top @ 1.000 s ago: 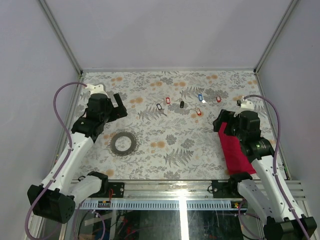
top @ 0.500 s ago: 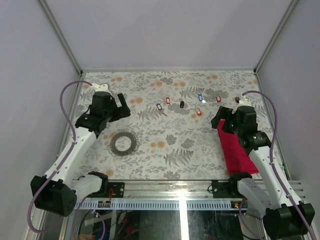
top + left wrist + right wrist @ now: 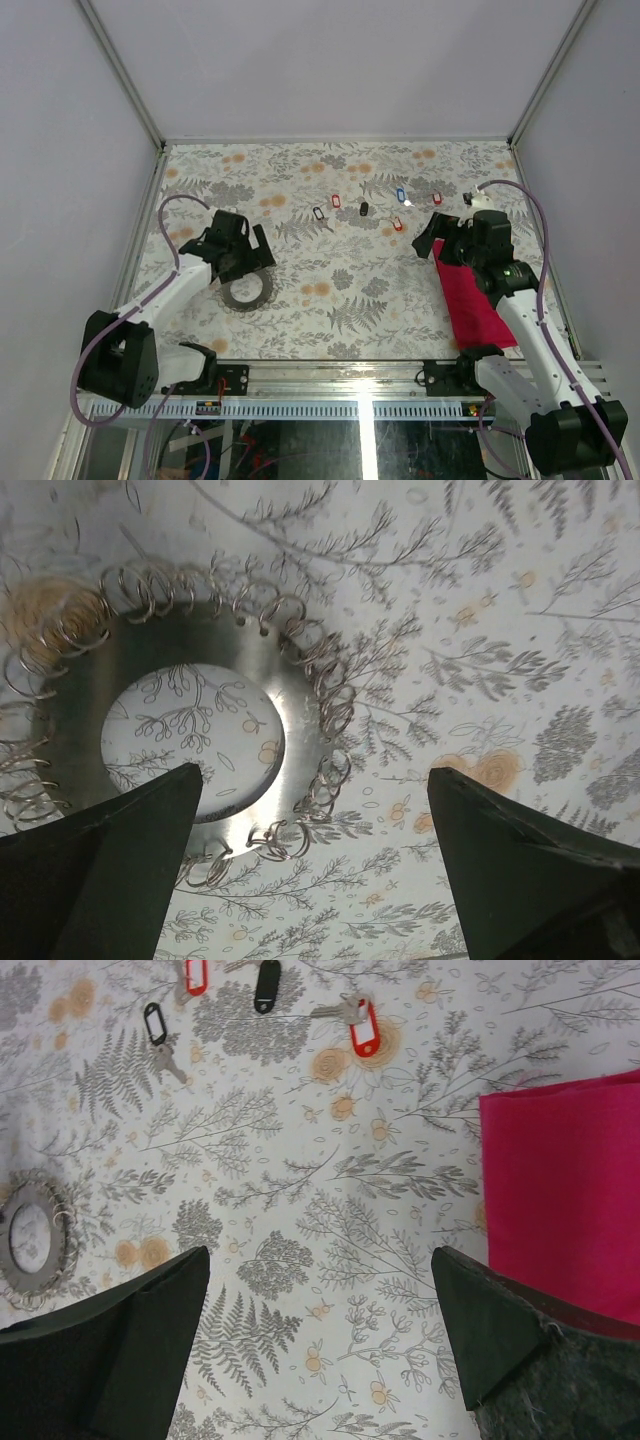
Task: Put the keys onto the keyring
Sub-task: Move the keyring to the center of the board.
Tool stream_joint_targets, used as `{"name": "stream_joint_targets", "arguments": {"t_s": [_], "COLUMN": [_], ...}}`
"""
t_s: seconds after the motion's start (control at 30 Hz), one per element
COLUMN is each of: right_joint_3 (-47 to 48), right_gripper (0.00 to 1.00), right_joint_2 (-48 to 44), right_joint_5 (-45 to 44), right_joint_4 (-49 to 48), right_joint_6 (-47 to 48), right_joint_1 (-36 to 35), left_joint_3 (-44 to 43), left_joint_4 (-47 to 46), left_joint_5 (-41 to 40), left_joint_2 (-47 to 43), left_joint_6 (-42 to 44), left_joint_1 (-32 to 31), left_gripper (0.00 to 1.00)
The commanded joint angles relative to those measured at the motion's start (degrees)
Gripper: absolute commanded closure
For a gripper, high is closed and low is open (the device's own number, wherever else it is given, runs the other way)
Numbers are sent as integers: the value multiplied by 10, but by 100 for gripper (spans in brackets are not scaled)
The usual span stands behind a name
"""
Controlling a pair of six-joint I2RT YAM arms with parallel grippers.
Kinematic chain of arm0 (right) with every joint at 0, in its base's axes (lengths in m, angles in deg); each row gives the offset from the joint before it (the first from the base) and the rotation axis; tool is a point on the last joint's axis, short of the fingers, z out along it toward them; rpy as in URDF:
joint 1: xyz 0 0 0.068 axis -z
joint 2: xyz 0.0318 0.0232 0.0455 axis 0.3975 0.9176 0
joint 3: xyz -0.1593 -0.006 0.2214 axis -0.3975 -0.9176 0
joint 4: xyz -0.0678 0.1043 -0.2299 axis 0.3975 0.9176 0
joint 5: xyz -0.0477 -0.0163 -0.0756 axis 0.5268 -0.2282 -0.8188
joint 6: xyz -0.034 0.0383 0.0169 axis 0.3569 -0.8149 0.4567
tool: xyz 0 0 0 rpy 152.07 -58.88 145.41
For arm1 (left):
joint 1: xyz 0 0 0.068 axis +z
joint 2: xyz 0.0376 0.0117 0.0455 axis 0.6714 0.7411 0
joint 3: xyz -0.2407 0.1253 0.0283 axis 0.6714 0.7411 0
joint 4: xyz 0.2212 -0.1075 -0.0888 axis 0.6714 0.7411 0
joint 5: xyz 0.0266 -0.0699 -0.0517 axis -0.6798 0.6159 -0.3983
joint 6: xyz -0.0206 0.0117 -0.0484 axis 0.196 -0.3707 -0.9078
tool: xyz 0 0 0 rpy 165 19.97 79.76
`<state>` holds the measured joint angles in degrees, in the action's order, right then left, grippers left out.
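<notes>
The keyring [image 3: 243, 292] is a flat dark grey metal disc with a wide hole and many small wire loops round its rim, lying on the patterned table left of centre. My left gripper [image 3: 254, 260] hovers open right over its far edge. In the left wrist view the keyring [image 3: 293, 723] lies under the left finger, and the left gripper [image 3: 313, 772] has nothing between its fingers. Several keys [image 3: 336, 201] lie scattered at the far centre, with red [image 3: 365, 1035] and black [image 3: 267, 982] tags. My right gripper [image 3: 432, 233] stands open over bare table, near a red key [image 3: 397, 224].
A red cloth [image 3: 475, 300] lies along the right side under my right arm, and it shows as the red cloth [image 3: 565, 1190] in the right wrist view. White walls and metal posts close off the table at the back and sides.
My left arm has swung from the far left down and inward until its gripper is over the keyring. My right gripper has shifted slightly toward the keys. Both stayed open.
</notes>
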<state>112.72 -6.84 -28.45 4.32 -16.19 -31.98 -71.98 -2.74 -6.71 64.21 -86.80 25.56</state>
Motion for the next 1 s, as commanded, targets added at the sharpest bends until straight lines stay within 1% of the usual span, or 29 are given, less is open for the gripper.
{"name": "stream_joint_targets", "arguments": {"t_s": [0.0, 0.13, 0.33, 0.47, 0.67, 0.83, 0.97], "right_joint_3": [-8, -12, -11, -11, -14, -18, -18], "right_gripper": [1, 1, 1, 1, 1, 1, 1], "right_joint_2": [-6, -8, 0, -4, -14, -9, -8], "right_joint_5": [54, 56, 57, 58, 58, 70, 82], "right_joint_4": [-50, -53, -50, -42, -37, -44, -50], "right_joint_6": [4, 3, 5, 6, 4, -2, -8], "right_joint_1": [3, 3, 3, 3, 3, 3, 3], "left_joint_3": [31, 36, 40, 36, 33, 38, 33], "left_joint_4": [-59, -63, -72, -73, -68, -88, -107], "left_joint_5": [31, 16, -21, -37, -64, -54, -49], "left_joint_2": [16, 29, 67, 96, 103, 117, 143], "left_joint_6": [-42, -57, -83, -90, -86, -85, -85], "left_joint_1": [-16, -35, -85, -102, -119, -130, -160], "left_gripper": [0, 0, 0, 0, 0, 0, 0]}}
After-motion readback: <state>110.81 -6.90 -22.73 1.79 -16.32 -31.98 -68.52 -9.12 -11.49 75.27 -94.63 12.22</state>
